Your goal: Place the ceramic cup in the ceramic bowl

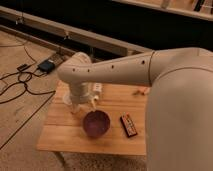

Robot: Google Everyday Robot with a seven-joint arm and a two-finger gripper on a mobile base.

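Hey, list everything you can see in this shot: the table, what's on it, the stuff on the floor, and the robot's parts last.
table: one, light wood, centre of view
bowl: one, dark purple, front middle of the table
bar: one, flat and dark, right of the bowl, apart from it
block: one, white, back of the table behind the gripper
small item: one, orange-tan, back right of the table; too small to identify
cup: one, pale, at the gripper, left of the bowl; cannot tell if it is held
cables: several, black, floor at left
box: one, dark, floor at back left
arm: one, off-white, reaching in from the right
gripper: one, off-white, well above the table, just left of and behind the bowl
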